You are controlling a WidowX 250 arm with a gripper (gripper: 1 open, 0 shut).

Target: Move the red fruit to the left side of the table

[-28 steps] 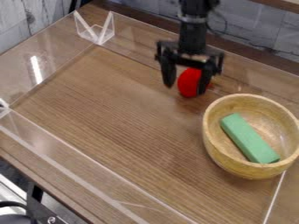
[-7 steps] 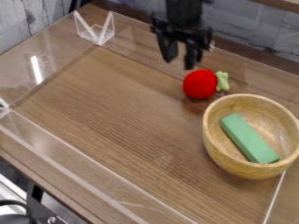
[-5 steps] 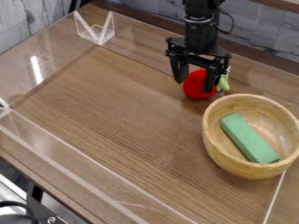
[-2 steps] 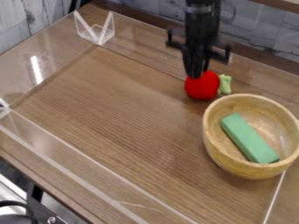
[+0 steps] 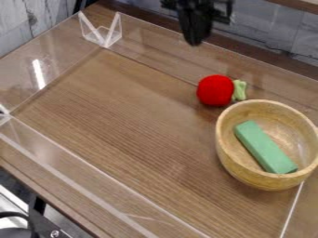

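Note:
The red fruit (image 5: 215, 90), a small red toy with a green leafy top on its right side, lies on the brown wood-grain table (image 5: 125, 121) at the back right, just behind the bowl. My gripper (image 5: 195, 37) hangs well above it and slightly to its left, at the top edge of the camera view, pointing down. It holds nothing. Its dark fingers look close together, but the gap between them is not clear.
A round light wooden bowl (image 5: 224, 130) with a green block (image 5: 265, 147) in it stands at the right, close in front of the fruit. Low clear acrylic walls (image 5: 50, 177) edge the table, with a clear bracket (image 5: 99, 30) at the back left.
The gripper straddled the fruit open, drew its fingers together just above it, then rose to the top of the view without it. The fruit stays on the table in almost the same spot.

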